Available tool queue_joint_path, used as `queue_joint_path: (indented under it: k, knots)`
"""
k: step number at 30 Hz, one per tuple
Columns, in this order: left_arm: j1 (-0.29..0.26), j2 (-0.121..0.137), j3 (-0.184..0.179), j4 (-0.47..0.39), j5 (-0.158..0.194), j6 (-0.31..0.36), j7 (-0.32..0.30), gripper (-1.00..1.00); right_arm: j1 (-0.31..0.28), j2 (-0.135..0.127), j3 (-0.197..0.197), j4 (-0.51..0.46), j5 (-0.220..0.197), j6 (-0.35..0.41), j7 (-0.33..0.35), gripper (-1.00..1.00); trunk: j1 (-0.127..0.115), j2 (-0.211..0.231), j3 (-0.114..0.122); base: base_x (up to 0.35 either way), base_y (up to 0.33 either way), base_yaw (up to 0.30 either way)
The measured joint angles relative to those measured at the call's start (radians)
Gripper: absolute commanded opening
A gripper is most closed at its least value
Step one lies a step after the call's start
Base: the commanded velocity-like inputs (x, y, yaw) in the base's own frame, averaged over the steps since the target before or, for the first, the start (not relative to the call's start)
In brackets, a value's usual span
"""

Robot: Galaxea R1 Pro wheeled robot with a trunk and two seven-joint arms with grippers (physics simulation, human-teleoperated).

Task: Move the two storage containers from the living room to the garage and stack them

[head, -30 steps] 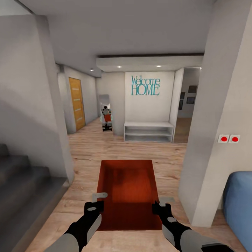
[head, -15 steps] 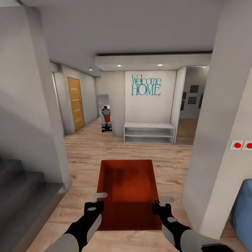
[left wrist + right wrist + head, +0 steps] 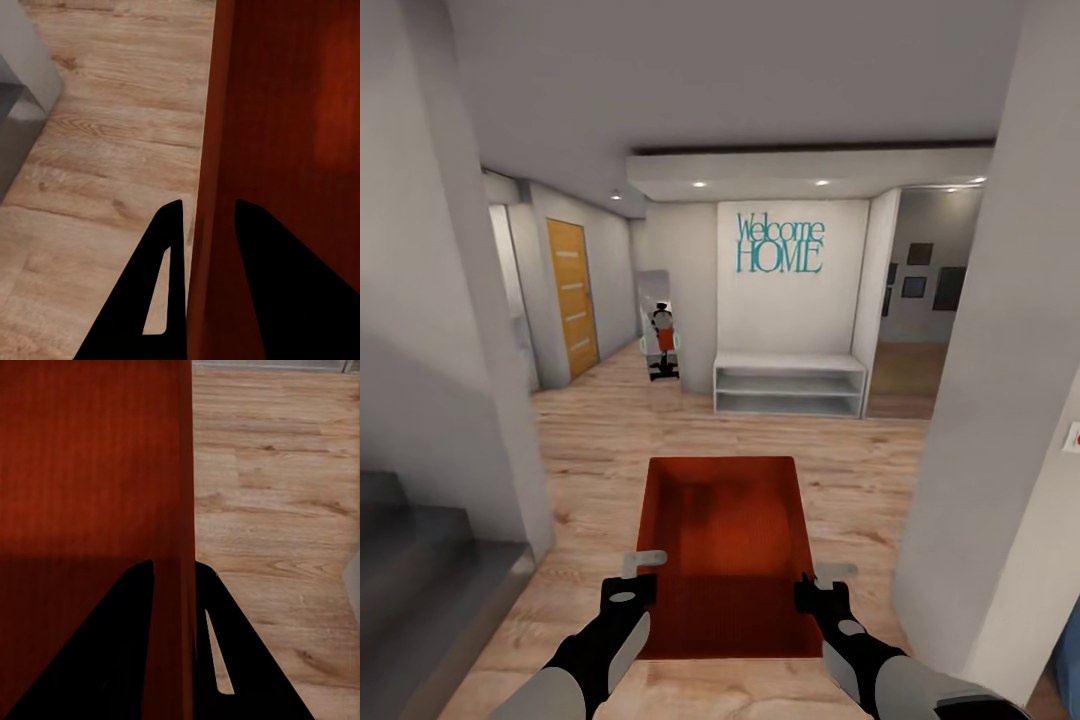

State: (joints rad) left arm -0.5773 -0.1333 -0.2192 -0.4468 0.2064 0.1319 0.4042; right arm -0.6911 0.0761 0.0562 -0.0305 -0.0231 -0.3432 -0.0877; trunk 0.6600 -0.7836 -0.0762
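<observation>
Container: red-orange storage container point(image 3: 727, 545), open top up, held level in front of the trunk over the light wood plank floor point(image 3: 610, 430).
Left gripper point(image 3: 643, 572): clamped on the container's left wall, one finger point(image 3: 166, 255) outside, the other inside.
Right gripper point(image 3: 815, 578): clamped on the right wall in the same way, wall pinched between the dark fingers point(image 3: 135, 607).
Left side: grey wall corner point(image 3: 480, 400) close by, dark grey stairs point(image 3: 420, 570) at its foot.
Right side: white pillar point(image 3: 990, 420) near the container's right edge.
Ahead: open hallway; far wall with teal "Welcome HOME" lettering point(image 3: 779, 243), white low shelf point(image 3: 789, 384) under it.
Far left: orange door point(image 3: 573, 295); beside it a mirror point(image 3: 660, 325) showing the robot.
Far right: doorway with dark picture frames point(image 3: 932, 280).
</observation>
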Motion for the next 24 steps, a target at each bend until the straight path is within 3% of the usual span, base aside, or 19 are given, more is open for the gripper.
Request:
queue_joint_path:
  k: [24]
  knots:
    - [0.000,0.000,0.000,0.001,0.000,0.000,0.000,-1.00,0.000,0.000,0.000,0.000,0.000,0.000,0.000,-1.00,0.000,0.000,0.000,0.321,0.000,0.000]
